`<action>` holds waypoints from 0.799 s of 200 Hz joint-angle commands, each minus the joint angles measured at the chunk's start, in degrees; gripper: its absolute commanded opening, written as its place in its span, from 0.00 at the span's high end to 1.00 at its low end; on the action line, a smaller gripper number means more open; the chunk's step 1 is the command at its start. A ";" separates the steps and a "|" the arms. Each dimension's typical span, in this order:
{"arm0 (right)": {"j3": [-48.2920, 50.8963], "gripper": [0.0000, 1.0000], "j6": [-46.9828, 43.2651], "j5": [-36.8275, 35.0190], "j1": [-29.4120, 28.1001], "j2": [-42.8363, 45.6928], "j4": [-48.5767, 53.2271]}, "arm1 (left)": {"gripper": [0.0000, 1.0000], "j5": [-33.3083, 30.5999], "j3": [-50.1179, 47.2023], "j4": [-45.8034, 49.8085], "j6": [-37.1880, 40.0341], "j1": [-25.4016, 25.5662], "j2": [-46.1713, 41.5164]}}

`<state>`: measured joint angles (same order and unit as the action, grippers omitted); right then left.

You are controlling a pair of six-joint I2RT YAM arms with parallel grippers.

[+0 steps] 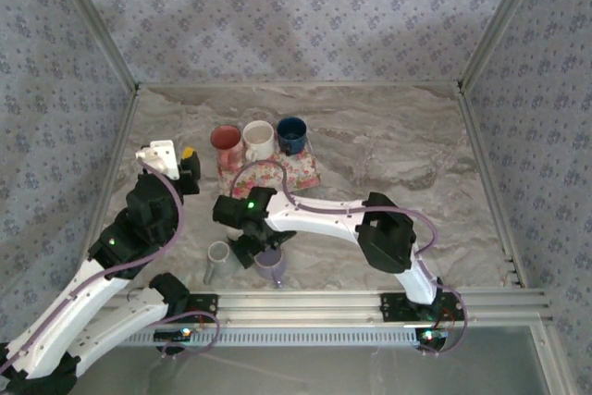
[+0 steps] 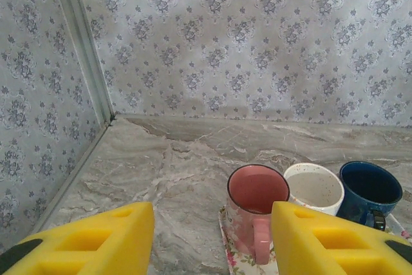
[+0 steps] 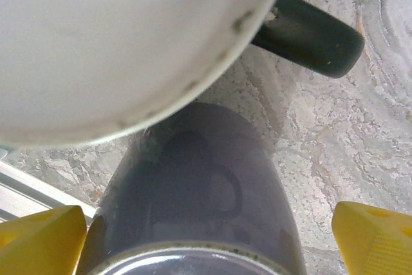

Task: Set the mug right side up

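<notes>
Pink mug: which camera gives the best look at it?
The left wrist view. There the pink mug stands upright and close, its opening and handle plain, on a floral cloth beside a white mug and a blue mug. The top external view shows that mug small, from above, leftmost of the three.

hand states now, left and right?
Left hand: open, empty.
Right hand: open, fingers either side of the purple mug, not clamped.
</notes>
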<state>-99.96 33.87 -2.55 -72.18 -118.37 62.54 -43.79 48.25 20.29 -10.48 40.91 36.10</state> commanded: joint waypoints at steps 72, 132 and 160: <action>10.58 0.00 3.34 -2.73 -0.55 3.90 -6.45 | 0.49 -1.34 -0.44 -1.75 1.08 0.23 0.63; 11.73 0.00 5.17 0.78 1.21 5.85 -9.86 | 0.50 -1.21 -0.52 -1.85 1.25 0.27 1.26; 14.18 0.02 5.77 0.83 1.92 8.17 -11.51 | 0.49 -1.15 -0.53 -1.84 1.34 0.29 1.17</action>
<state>-87.99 37.54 -2.20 -71.02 -113.78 51.79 -44.23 48.16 19.84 -10.04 40.91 37.30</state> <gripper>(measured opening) 0.994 0.506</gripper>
